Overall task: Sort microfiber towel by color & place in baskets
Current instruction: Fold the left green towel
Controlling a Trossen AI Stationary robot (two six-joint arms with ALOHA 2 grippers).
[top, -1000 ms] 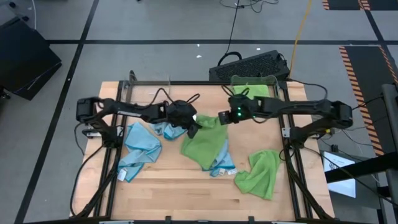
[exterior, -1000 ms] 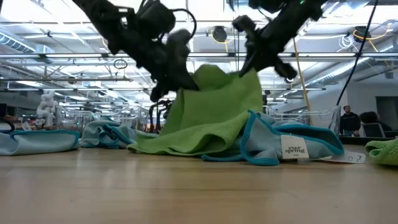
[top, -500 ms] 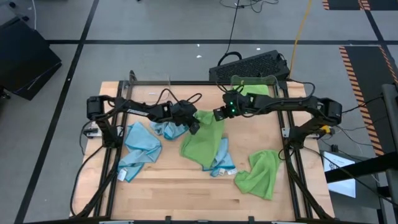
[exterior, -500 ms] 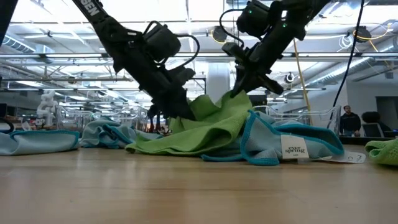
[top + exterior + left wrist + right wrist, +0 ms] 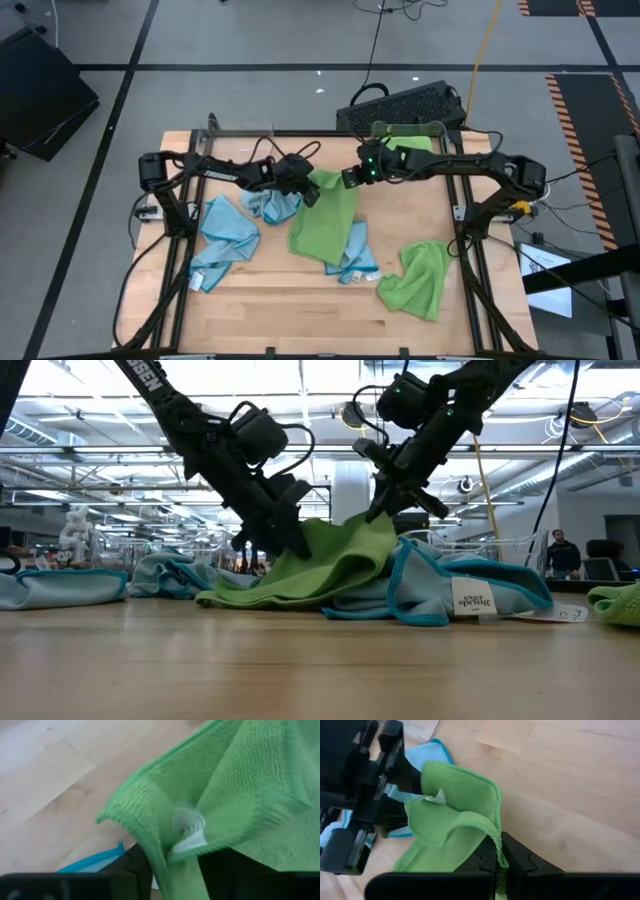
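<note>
Centre of the high view: the right gripper (image 5: 347, 178) is clamped on a corner of the green towel (image 5: 325, 225), lowering it onto the blue towels on the counter (image 5: 280, 290). The left gripper (image 5: 308, 195) has its jaws parted around the opposite corner, probably releasing. Basket (image 5: 408, 140) sits upper right.

I note a wooden tabletop (image 5: 300, 300), a black speaker-like case behind its far edge, and a person (image 5: 562, 555) seated far off.

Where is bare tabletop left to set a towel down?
Bare wood: the front strip of the wooden table below the held green microfiber towel, and right of it above the crumpled green towel. Crowded: centre-left, around the blue towels.
</note>
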